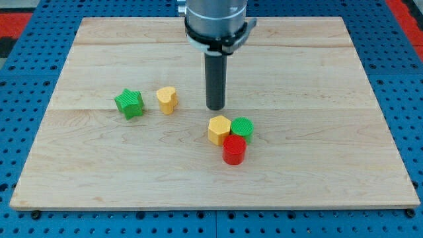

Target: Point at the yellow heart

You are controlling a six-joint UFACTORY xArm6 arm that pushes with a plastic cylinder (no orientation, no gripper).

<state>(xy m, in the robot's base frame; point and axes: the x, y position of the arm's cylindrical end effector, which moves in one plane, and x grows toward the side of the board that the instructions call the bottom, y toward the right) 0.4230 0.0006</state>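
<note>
Near the middle of the wooden counter [317, 165], my tip [215, 108] rests on the surface, the dark rod rising straight up to the grey arm housing [218, 20] at the view's top; there is no hand on this arm, so nothing opens, closes or grips. The yellow heart [167, 100] lies to the view's left of my tip, near it but apart, with a strip of bare wood between them; just beside the heart, further to the view's left and not touching it, sits the green star [129, 104]. Below my tip, toward the view's bottom, three blocks huddle together: the yellow hexagon [219, 129], the green cylinder [242, 127] at its right, and the red cylinder [234, 150] in front of both, all apparently touching. Every block sits well in from the counter's edges; bare wood lies around the heart and star toward the view's left, top and bottom, and across the whole right half; beyond the edges shows a blue perforated base [410, 99].
</note>
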